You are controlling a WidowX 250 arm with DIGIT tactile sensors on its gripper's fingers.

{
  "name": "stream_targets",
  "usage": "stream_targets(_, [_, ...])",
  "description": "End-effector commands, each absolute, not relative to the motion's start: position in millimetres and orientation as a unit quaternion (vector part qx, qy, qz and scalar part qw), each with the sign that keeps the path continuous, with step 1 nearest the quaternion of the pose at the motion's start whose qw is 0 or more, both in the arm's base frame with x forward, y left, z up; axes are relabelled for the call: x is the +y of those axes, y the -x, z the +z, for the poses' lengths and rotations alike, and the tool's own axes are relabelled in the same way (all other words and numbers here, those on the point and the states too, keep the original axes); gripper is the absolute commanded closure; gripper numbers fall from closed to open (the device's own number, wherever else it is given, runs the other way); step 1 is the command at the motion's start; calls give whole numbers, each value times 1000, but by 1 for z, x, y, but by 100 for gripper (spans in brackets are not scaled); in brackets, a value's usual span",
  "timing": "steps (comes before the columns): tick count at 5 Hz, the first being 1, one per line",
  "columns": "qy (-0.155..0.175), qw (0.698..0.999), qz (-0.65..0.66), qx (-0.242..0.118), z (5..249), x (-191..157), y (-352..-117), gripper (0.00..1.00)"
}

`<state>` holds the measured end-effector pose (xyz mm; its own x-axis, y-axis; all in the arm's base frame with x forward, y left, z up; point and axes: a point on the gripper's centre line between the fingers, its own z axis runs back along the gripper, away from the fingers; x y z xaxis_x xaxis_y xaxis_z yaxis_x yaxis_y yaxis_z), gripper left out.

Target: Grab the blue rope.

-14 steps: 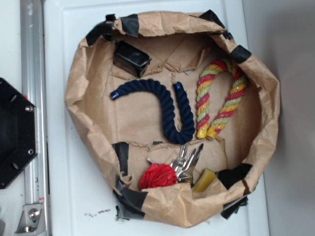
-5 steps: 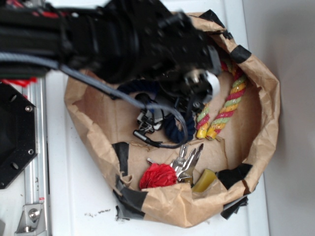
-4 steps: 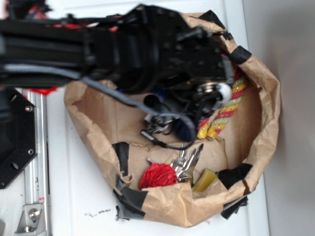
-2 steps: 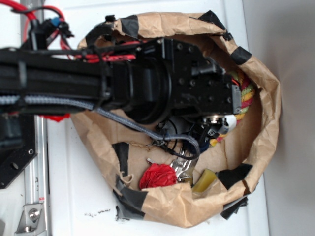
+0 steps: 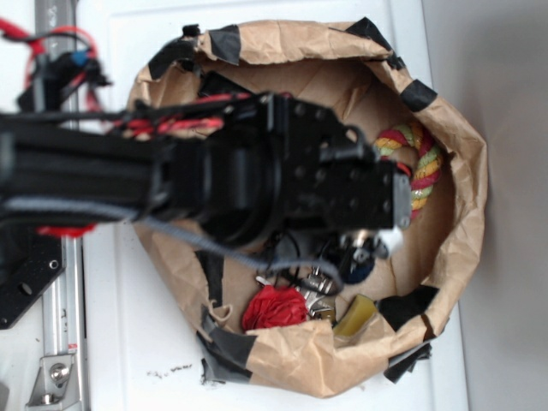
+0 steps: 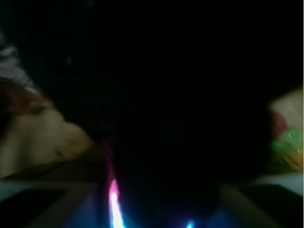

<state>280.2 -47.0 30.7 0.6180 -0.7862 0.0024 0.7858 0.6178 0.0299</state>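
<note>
My arm's black wrist block (image 5: 342, 193) reaches from the left over the middle of the brown paper bag (image 5: 467, 171) and hides my gripper beneath it. Most of the blue rope is hidden under the arm. Only a small dark navy bit (image 5: 358, 267) shows just below the wrist. In the wrist view a large dark mass (image 6: 180, 123) fills the middle, very close, with bright blue glints along the bottom edge. I cannot make out how the jaws stand.
The red-yellow-green rope (image 5: 419, 163) lies right of the wrist and shows at the wrist view's right edge (image 6: 287, 137). A red crumpled thing (image 5: 274, 308), keys (image 5: 318, 287) and a yellow piece (image 5: 355, 315) lie at the bag's front. Taped paper walls surround everything.
The arm came in from the left over the bag and covered the blue rope. It has since shifted toward the bag's front, and the wrist now sits lower in the picture.
</note>
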Motion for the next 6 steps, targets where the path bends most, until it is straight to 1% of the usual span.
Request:
stream_targets(1, [-32, 942, -319, -96, 140, -45, -296, 100])
stream_targets(2, [-24, 976, -209, -62, 169, -24, -293, 100])
stream_targets(3, [-24, 990, -134, -42, 173, -10, -278, 100])
stream_targets(4, [4, 998, -45, -32, 182, 4, -256, 100])
stream_targets(5, [16, 998, 6, -55, 193, -2, -246, 100])
stream_targets(6, [21, 998, 34, -55, 193, 0, -243, 100])
